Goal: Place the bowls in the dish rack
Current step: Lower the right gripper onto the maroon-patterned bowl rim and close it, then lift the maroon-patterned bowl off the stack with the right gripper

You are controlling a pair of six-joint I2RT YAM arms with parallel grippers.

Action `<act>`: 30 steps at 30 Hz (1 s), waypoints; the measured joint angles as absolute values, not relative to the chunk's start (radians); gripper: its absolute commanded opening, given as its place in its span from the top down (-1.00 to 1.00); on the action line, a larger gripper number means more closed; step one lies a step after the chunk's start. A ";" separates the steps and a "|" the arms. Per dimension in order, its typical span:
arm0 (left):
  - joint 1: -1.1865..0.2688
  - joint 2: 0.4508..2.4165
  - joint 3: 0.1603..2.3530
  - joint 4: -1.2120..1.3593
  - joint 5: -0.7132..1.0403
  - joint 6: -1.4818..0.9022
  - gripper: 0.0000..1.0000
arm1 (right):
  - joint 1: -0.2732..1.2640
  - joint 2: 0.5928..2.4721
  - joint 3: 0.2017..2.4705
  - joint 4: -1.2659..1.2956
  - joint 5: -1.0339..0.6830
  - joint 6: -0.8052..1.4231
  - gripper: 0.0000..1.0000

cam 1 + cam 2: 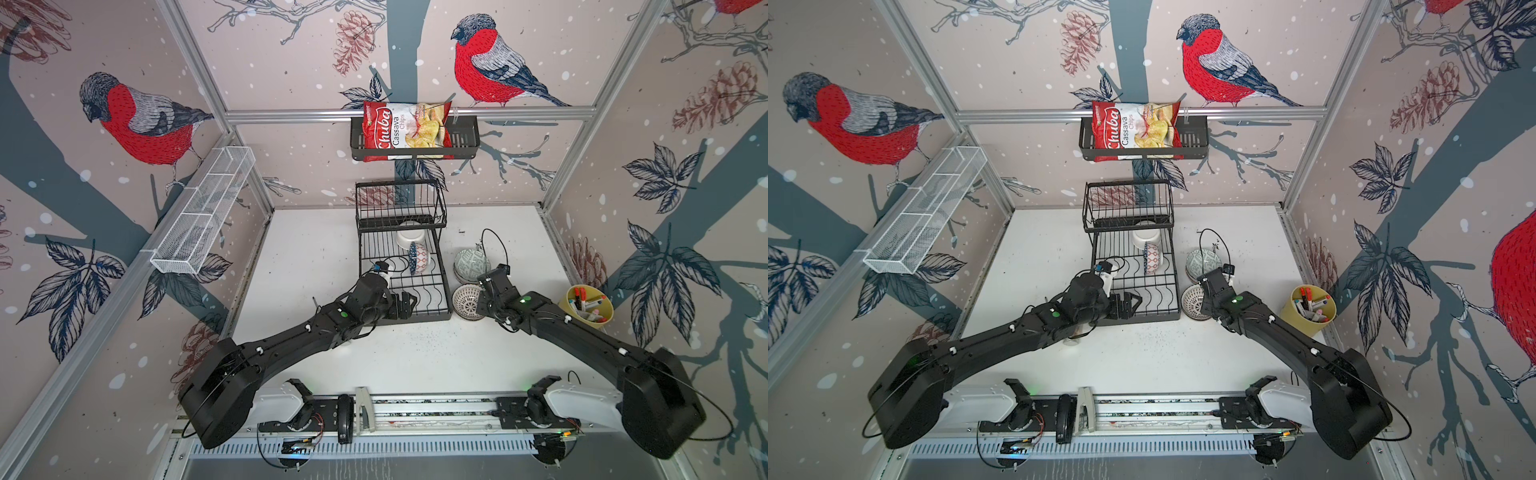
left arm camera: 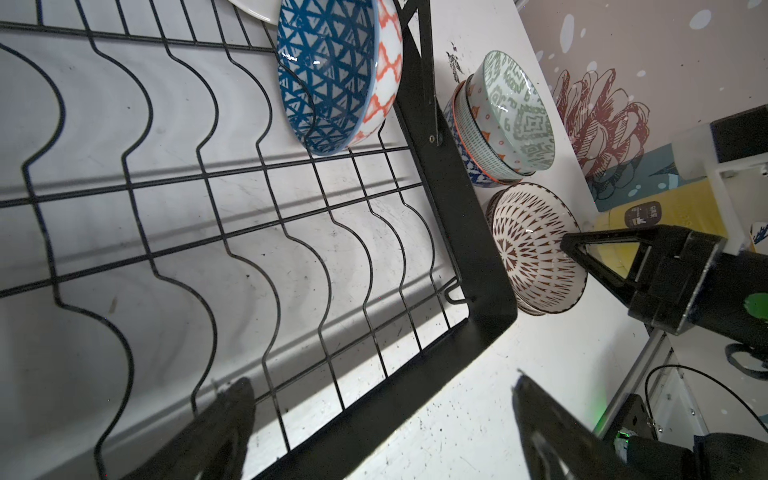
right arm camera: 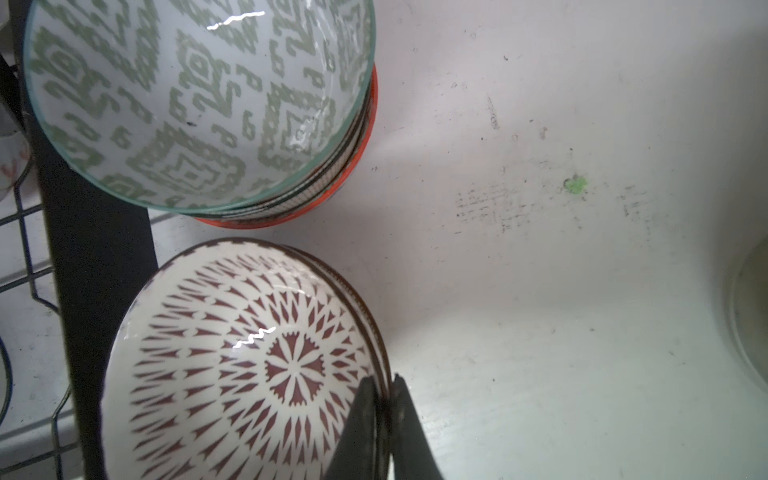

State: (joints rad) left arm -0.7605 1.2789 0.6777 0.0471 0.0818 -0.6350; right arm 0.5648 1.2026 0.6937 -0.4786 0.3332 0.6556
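The black dish rack (image 1: 447, 286) stands mid-table. A white bowl (image 1: 409, 239) and a blue-and-orange bowl (image 1: 418, 258) stand on edge in its lower grid. Just right of the rack, a grey-green bowl (image 3: 199, 99) tops a stack, and a white bowl with red-brown marks (image 3: 232, 365) sits nearer me with a second rim showing under it. My right gripper (image 3: 384, 384) is shut on that red-brown bowl's rim, one finger inside and one outside. My left gripper (image 2: 380, 382) hangs open over the rack's front edge (image 2: 457, 232), holding nothing.
A yellow pot of markers (image 1: 586, 305) stands at the table's right edge, close behind my right arm. A black basket with a chips bag (image 1: 413, 137) hangs on the back wall. A white mesh shelf (image 1: 203, 212) runs along the left wall.
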 measured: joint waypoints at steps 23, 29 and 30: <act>-0.760 1.233 0.661 0.023 0.022 -0.630 -0.91 | 0.653 1.183 0.780 -0.561 0.437 0.654 1.00; -0.750 1.170 0.640 -0.022 -0.043 -0.640 -0.91 | 0.704 1.195 0.845 -0.596 0.473 0.661 1.00; -0.746 1.156 0.636 -0.034 -0.059 -0.640 -0.91 | 0.716 1.198 0.858 -0.605 0.484 0.661 1.00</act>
State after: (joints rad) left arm -0.7456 1.1561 0.6357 -0.0338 -0.0586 -0.6399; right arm 0.7158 1.1984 0.8577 -0.6052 0.4839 0.6609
